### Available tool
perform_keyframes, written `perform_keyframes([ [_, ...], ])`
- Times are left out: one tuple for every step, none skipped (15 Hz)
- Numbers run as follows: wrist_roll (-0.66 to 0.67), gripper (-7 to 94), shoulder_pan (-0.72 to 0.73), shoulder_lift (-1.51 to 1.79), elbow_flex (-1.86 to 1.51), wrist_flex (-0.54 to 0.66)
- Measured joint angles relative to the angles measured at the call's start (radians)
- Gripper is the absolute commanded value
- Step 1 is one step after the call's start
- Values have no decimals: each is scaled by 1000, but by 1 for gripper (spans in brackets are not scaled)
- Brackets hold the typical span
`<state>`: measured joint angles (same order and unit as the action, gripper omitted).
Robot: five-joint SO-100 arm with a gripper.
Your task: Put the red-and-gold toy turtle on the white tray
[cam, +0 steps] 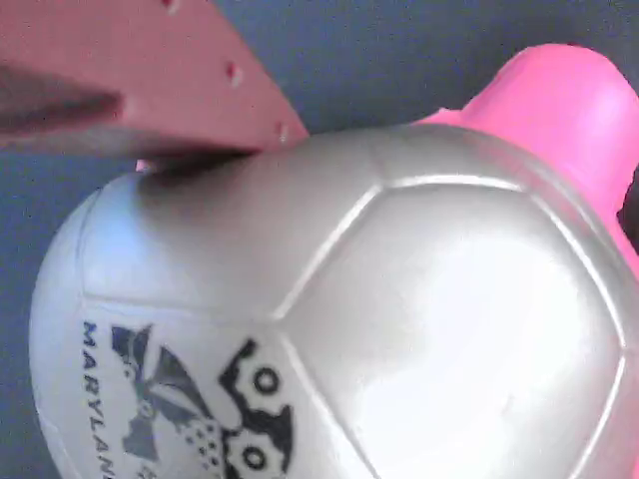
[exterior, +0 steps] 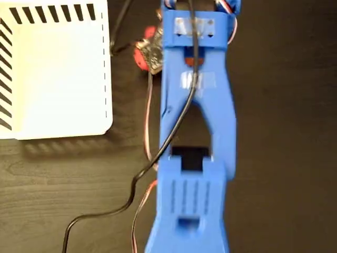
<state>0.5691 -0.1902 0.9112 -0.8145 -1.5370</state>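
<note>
One blue arm (exterior: 195,132) over a dark wood table (exterior: 284,132), turtle beside the tray.
Red-and-gold toy turtle (exterior: 149,51) sits on the table just right of the white tray (exterior: 52,74), not on it, partly hidden by the arm. Wrist view: shell fills the frame, printed mark low left; one finger (cam: 150,80) touches its top. Whether the gripper is clamped can't be told.

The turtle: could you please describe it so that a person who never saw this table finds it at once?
In the fixed view, find the white tray at upper left, then look right, past its striped edge, to the blue arm. The turtle lies between them, half hidden by the arm: the only small red thing with a shiny printed shell.
</note>
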Motion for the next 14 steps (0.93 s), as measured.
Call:
perform_keyframes([
  [-20, 0, 11, 69, -51, 6],
  [-32, 0, 17, 123, -77, 8],
  [-46, 0, 23, 175, -97, 5],
  [-55, 0, 26, 215, -117, 5],
  [-58, 0, 28, 247, -133, 5],
  [-63, 0, 28, 273, -153, 5],
  [-78, 0, 28, 293, -164, 5],
  [-106, 0, 43, 310, -167, 5],
  [-160, 0, 67, 324, -167, 5],
  [-221, 0, 101, 330, -167, 5],
  [-282, 0, 141, 333, -167, 5],
  [-353, 0, 184, 336, -167, 5],
  [-420, 0, 227, 336, -167, 5],
  [-477, 0, 270, 336, -166, 5],
])
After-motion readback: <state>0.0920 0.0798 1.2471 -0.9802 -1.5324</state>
